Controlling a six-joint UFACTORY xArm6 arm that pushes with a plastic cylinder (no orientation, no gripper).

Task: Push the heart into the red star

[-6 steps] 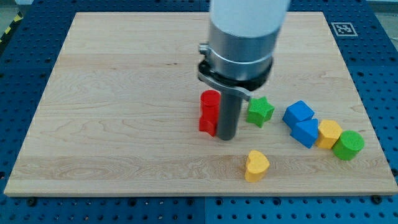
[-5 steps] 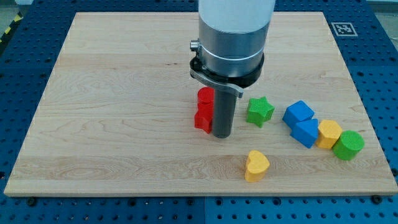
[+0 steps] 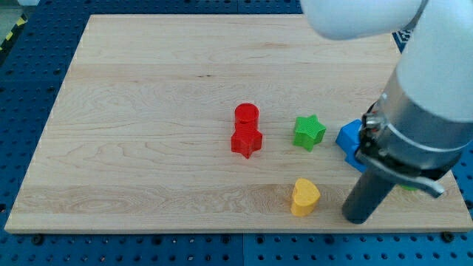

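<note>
The yellow heart (image 3: 304, 196) lies near the view's bottom, right of centre. The red star (image 3: 246, 142) sits up and to its left, touching a red cylinder (image 3: 247, 115) just above it. My tip (image 3: 358, 219) rests on the board to the right of the heart, slightly lower, with a small gap between them. The arm above my tip covers part of the right-hand blocks.
A green star (image 3: 309, 131) lies right of the red star. A blue block (image 3: 349, 137) shows at the arm's left edge, mostly hidden by the arm. The board's bottom edge (image 3: 222, 232) runs just below the heart and my tip.
My tip has left the red star's right side and moved far right and down, to the heart's right. The red blocks and the heart have not moved. The arm now hides the right-hand blocks.
</note>
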